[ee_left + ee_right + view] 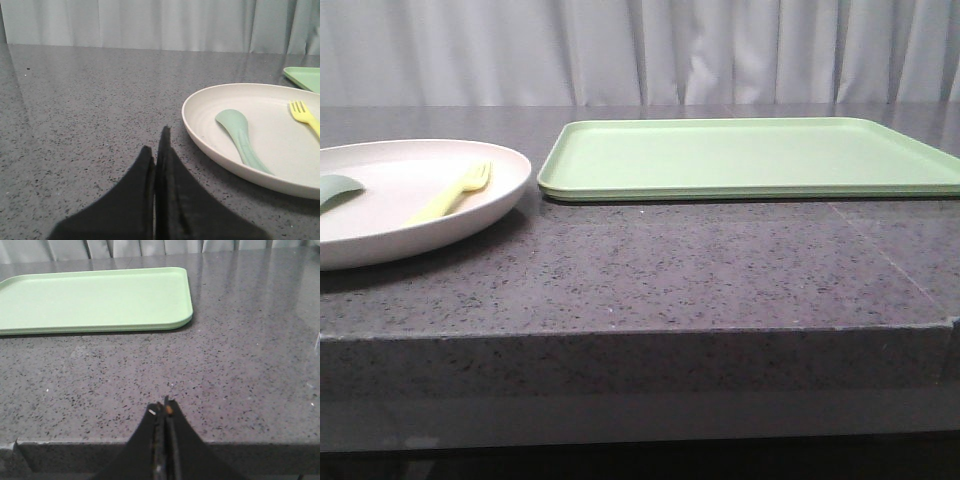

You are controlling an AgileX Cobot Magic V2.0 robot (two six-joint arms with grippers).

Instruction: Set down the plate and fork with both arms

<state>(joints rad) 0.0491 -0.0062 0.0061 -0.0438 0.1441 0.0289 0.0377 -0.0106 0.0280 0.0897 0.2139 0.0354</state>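
Dark speckled counter (650,270) fills the foreground. Left pincer (159,150) sits low over it, jaws pressed together, holding nothing. Just beyond and to the tray side of its tips rests the cream plate (200,130), carrying a grey-green spoon (239,131) and, farther off, the yellow fork (304,116). Next along lies the green tray (750,158), bare, close beside the plate. Right pincer (165,415) hovers at the counter's near edge, also closed and empty, tray ahead of it. Likely risk: lifting the plate tilted could slide fork and spoon off.
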